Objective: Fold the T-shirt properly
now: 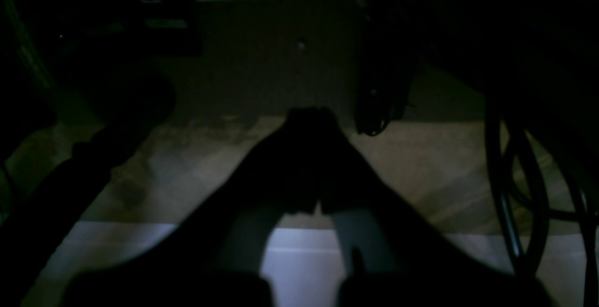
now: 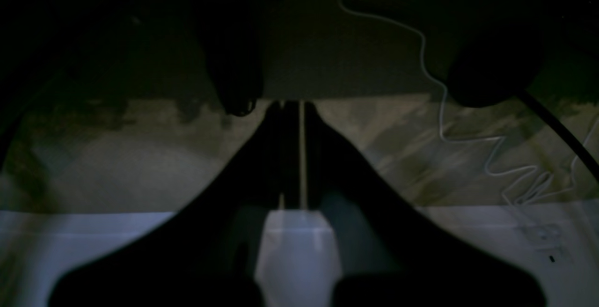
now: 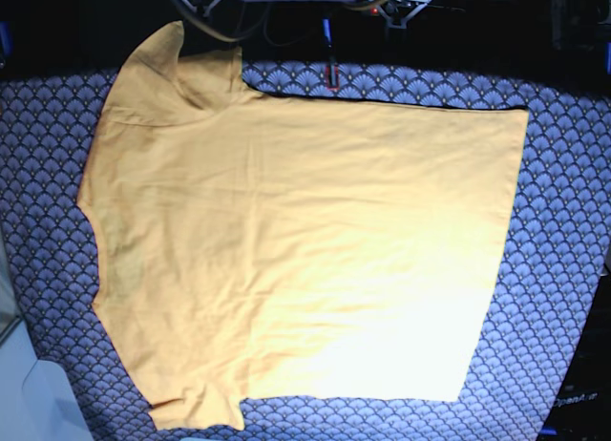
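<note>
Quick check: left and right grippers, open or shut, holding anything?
Left gripper: shut, holding nothing.
Right gripper: shut, holding nothing; the T-shirt lies flat, untouched.

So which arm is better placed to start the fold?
Right, marginally: the T-shirt has its sleeves on that arm's side. Otherwise even: right end effector and left end effector are both shut, off the shirt.

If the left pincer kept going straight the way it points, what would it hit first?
Probably the table top, just below the shut left pincer, though the dark view hides depth.
</note>
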Controlling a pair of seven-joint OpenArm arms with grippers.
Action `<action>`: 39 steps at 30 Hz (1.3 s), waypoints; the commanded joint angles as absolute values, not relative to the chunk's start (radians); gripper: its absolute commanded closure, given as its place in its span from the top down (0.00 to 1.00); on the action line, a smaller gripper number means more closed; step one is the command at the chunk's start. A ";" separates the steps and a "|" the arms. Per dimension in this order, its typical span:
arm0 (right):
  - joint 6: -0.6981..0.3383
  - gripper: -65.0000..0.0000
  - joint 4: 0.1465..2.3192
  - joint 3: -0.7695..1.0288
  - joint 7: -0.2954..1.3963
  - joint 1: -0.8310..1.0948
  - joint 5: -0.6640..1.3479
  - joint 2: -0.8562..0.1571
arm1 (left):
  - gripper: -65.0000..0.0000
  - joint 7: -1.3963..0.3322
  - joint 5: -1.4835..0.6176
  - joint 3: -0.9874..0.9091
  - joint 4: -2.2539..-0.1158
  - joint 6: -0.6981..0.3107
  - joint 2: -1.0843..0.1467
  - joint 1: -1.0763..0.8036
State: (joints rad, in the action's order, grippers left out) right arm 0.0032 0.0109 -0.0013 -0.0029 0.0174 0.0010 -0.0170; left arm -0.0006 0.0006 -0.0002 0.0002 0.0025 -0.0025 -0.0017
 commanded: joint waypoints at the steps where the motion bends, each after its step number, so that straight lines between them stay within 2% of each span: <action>1: -0.008 0.00 0.010 0.001 0.001 0.021 0.004 -0.021 | 0.00 -0.005 0.007 0.001 0.000 -0.002 -0.001 -0.002; 30: -0.012 0.00 0.010 -0.004 -0.008 0.021 0.004 -0.021 | 0.00 -0.001 0.005 -0.001 0.000 -0.007 -0.002 -0.004; 34: -0.013 0.00 0.008 0.002 -0.133 0.068 0.005 -0.038 | 0.00 0.001 0.005 -0.002 -0.002 -0.010 -0.002 -0.025; 39: -0.013 0.00 0.008 0.001 -0.395 0.191 0.005 -0.053 | 0.00 0.064 0.002 -0.004 -0.004 -0.013 -0.027 -0.093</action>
